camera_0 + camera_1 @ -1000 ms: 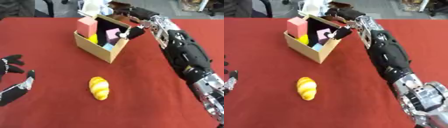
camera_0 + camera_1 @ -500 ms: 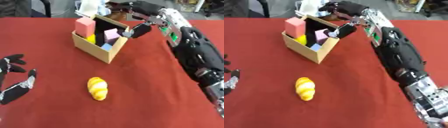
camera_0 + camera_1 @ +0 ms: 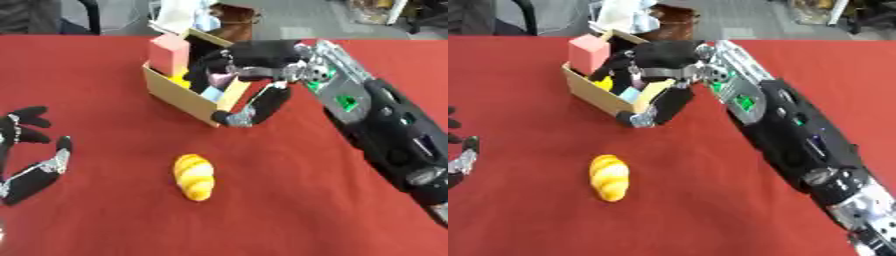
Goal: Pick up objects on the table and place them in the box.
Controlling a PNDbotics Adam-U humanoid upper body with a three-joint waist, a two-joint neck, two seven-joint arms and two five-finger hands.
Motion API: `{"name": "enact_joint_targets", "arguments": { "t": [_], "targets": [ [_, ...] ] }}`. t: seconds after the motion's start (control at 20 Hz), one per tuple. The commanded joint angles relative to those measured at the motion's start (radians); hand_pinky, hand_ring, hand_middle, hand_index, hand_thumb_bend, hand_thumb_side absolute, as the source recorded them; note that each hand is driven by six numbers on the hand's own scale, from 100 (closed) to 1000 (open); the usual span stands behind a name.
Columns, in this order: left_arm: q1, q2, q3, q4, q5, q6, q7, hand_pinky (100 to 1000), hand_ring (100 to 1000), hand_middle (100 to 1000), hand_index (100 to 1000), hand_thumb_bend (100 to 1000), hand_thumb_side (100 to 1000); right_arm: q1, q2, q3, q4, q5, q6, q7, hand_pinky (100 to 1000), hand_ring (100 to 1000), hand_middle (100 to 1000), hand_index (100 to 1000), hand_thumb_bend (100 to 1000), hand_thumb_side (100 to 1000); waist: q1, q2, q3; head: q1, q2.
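One yellow croissant lies on the red table, well below the right hand. That hand hangs beside the cardboard box, fingers spread, holding nothing. The left hand rests nearby, fingers apart.

From the right eye, the thumb sits at the box's corner; reaching down could bump and slide it.

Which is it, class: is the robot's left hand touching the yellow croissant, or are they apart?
Apart. The left eye view shows the left hand open near the table's left edge, with bare red cloth between it and the croissant.
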Motion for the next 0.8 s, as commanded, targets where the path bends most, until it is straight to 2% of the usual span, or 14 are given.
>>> {"name": "enact_joint_targets", "arguments": {
  "t": [0.05, 0.3, 0.6, 0.8],
  "targets": [
    [-0.011, 0.016, 0.007, -0.009, 0.000, -0.003, -0.003, 674, 553, 604, 815, 265, 134, -0.001, 0.043, 0.002, 0.032, 0.055, -0.082, 0.072, 853, 829, 858, 970, 193, 594, -0.004, -0.030, 0.003, -0.001, -0.006],
    [-0.017, 0.016, 0.006, -0.010, 0.000, -0.003, -0.007, 674, 553, 605, 816, 264, 134, 0.031, 0.087, 0.003, 0.098, 0.206, -0.144, 0.032, 857, 835, 860, 969, 218, 584, -0.001, -0.028, 0.006, -0.001, -0.007],
    [-0.019, 0.016, 0.005, -0.009, -0.002, -0.003, -0.012, 675, 554, 606, 817, 264, 134, 0.052, 0.105, 0.003, 0.158, 0.317, -0.192, -0.031, 859, 838, 862, 970, 248, 586, -0.001, -0.026, 0.005, -0.005, -0.009],
    [-0.018, 0.016, 0.006, -0.008, -0.002, -0.003, -0.013, 675, 555, 606, 817, 263, 134, 0.069, 0.102, -0.002, 0.191, 0.359, -0.172, -0.055, 857, 836, 859, 966, 302, 557, 0.000, -0.024, 0.004, -0.004, -0.013]
  ]
}}
